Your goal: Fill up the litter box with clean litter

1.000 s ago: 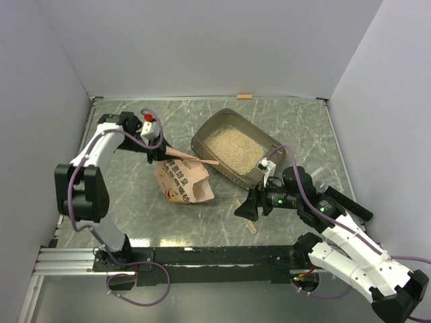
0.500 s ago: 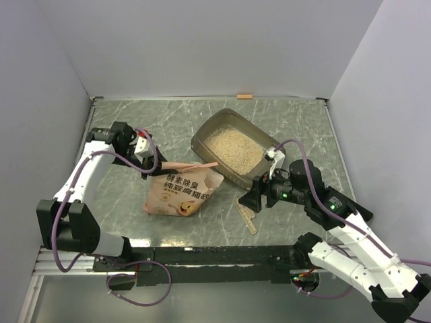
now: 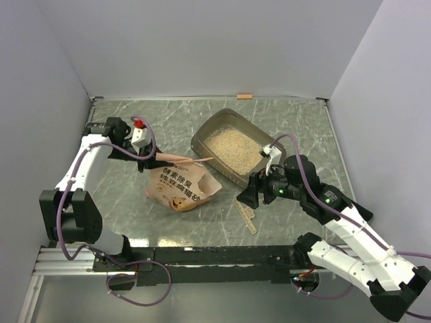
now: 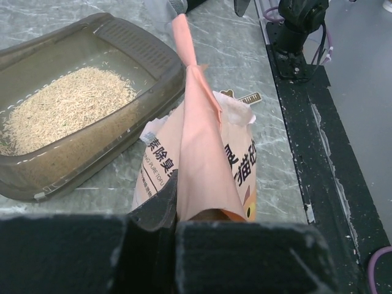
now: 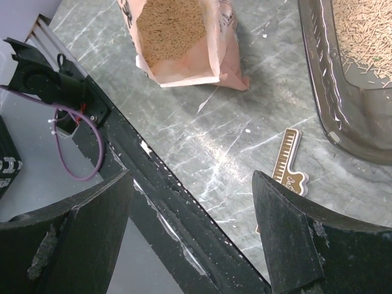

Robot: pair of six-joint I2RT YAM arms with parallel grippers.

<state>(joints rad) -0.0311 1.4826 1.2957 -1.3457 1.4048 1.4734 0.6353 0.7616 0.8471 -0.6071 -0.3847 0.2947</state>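
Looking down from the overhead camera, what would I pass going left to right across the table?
left gripper, clamped on the bag's top edge → orange bag → litter box, holding pale litter

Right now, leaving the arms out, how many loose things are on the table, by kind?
litter box: 1
orange-pink bag: 1
tan strip: 1
small orange tab at the far wall: 1
clear scoop with black handle: 1
Total: 5
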